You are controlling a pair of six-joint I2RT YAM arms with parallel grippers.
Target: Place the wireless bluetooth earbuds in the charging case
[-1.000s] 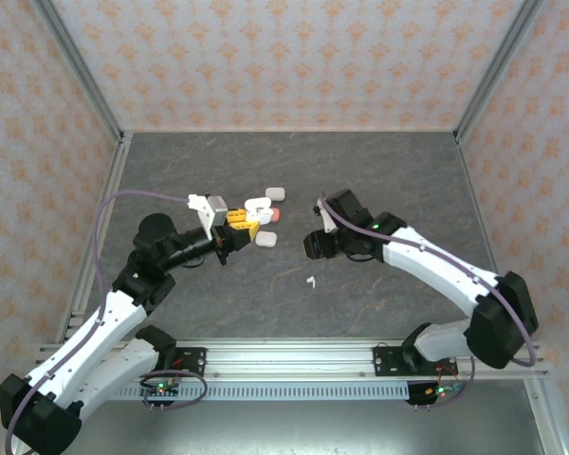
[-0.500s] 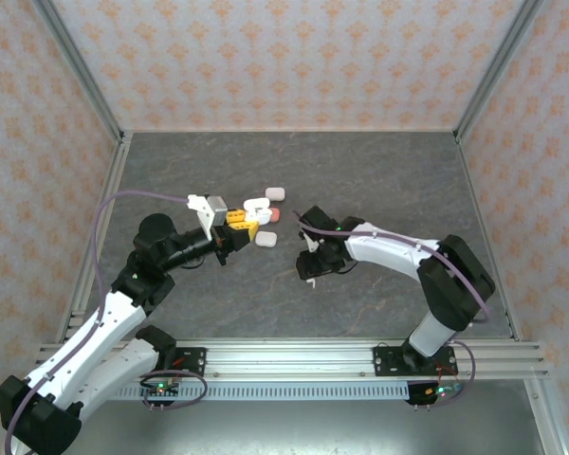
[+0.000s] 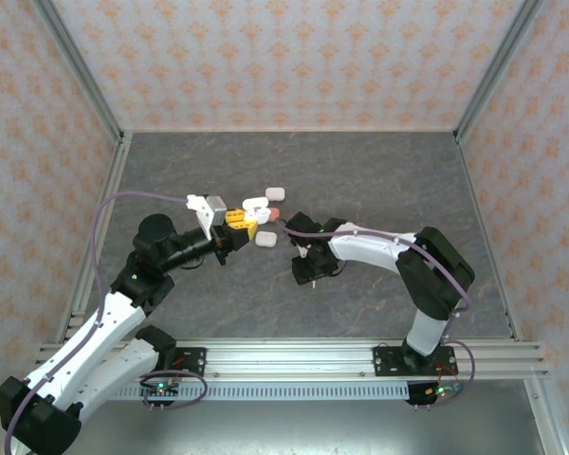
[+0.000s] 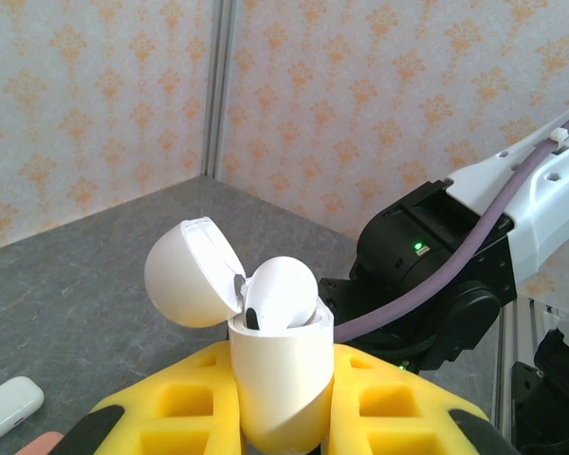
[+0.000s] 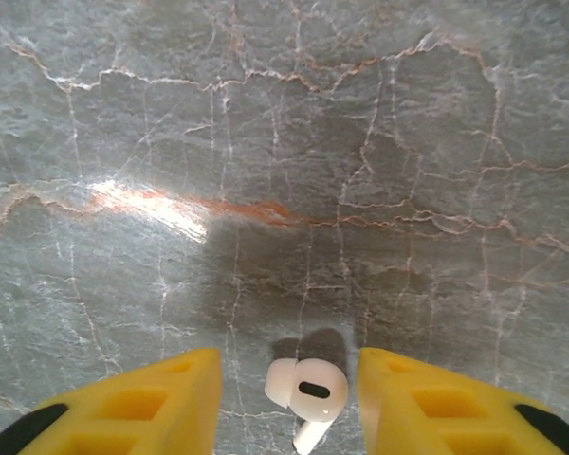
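My left gripper (image 3: 246,226) (image 4: 283,417) is shut on a white charging case (image 4: 280,379), held upright above the table. The case's lid (image 4: 192,273) is flipped open, and one white earbud (image 4: 283,294) sits in it. My right gripper (image 3: 308,276) (image 5: 289,379) points straight down at the table, its yellow fingers (image 5: 171,398) open. A second white earbud (image 5: 308,391) lies on the stone surface between them, with a gap on each side. Its stem lies along the table.
A closed white case (image 3: 275,192) and a pink case (image 3: 273,216) lie in a cluster just beyond the left gripper. Another closed white case (image 4: 9,408) lies on the table. The right arm (image 4: 436,284) stands close in front of the held case. Patterned walls ring the table.
The right arm swung left and down until its gripper straddles the loose earbud, with the jaws narrowing. The left arm and its case have stayed still.
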